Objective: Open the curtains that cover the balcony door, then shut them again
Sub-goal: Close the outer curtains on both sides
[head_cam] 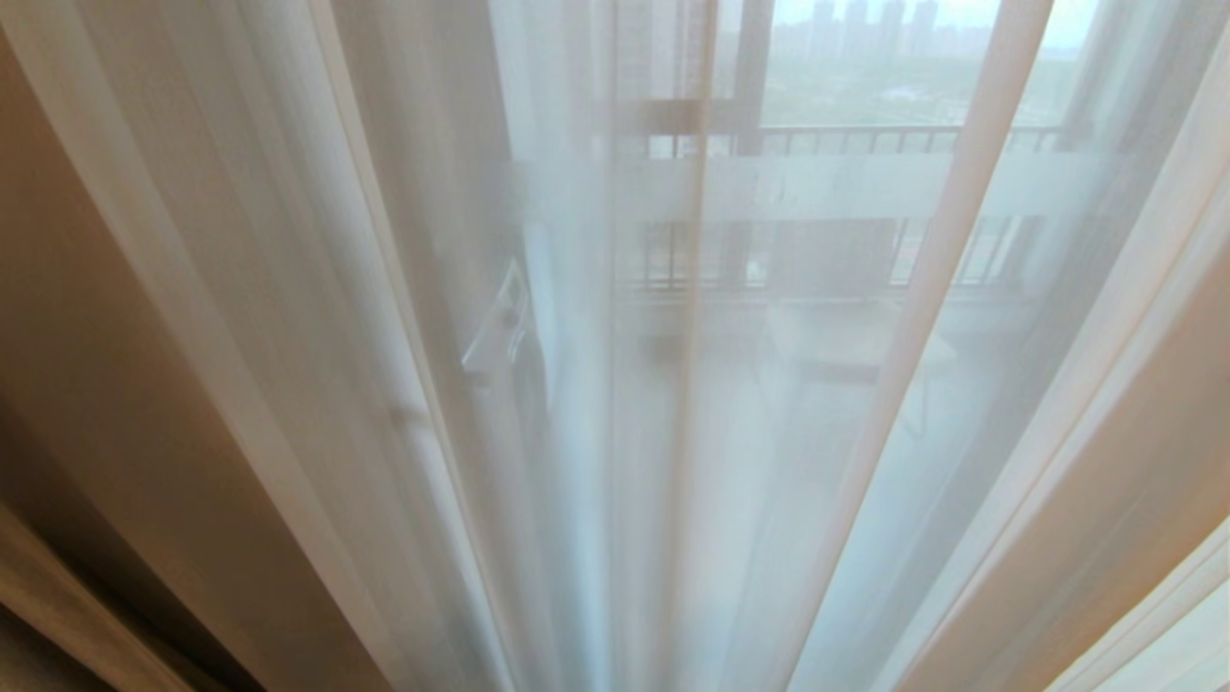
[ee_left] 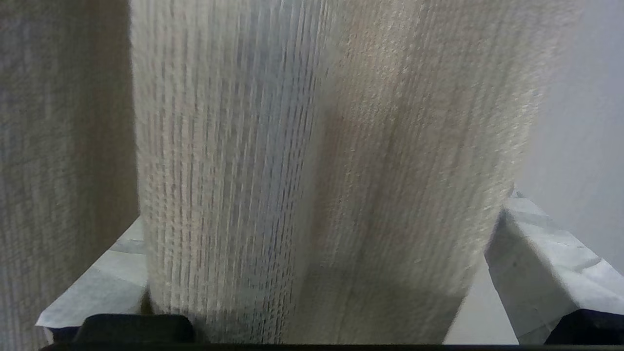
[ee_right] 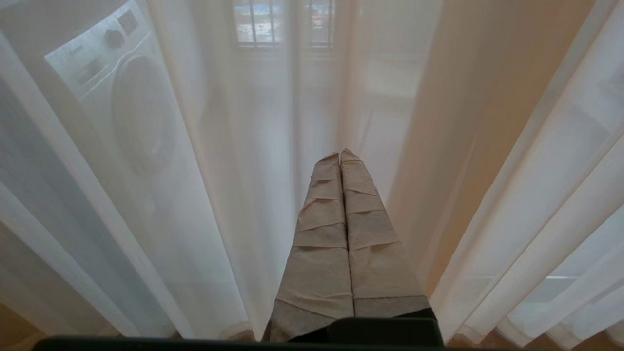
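Thin white sheer curtains (head_cam: pixel 615 404) hang in folds across the whole head view, and neither arm shows there. Behind the sheers stands the balcony door (head_cam: pixel 750 67), its frosted white band (head_cam: pixel 826 187) dimly visible. A thick grey-beige woven drape (ee_left: pixel 370 161) fills the left wrist view. My left gripper (ee_left: pixel 317 278) is open, and a fold of that drape lies between its taped fingers (ee_left: pixel 546 263). My right gripper (ee_right: pixel 340 155) is shut with nothing in it, its taped fingertips pointing at the sheers (ee_right: pixel 234 195).
A washing machine (ee_right: pixel 117 92) shows through the sheers on the balcony. A black-barred railing (head_cam: pixel 865 142) runs behind the glass. A darker opaque drape (head_cam: pixel 106 452) hangs along the left edge of the head view.
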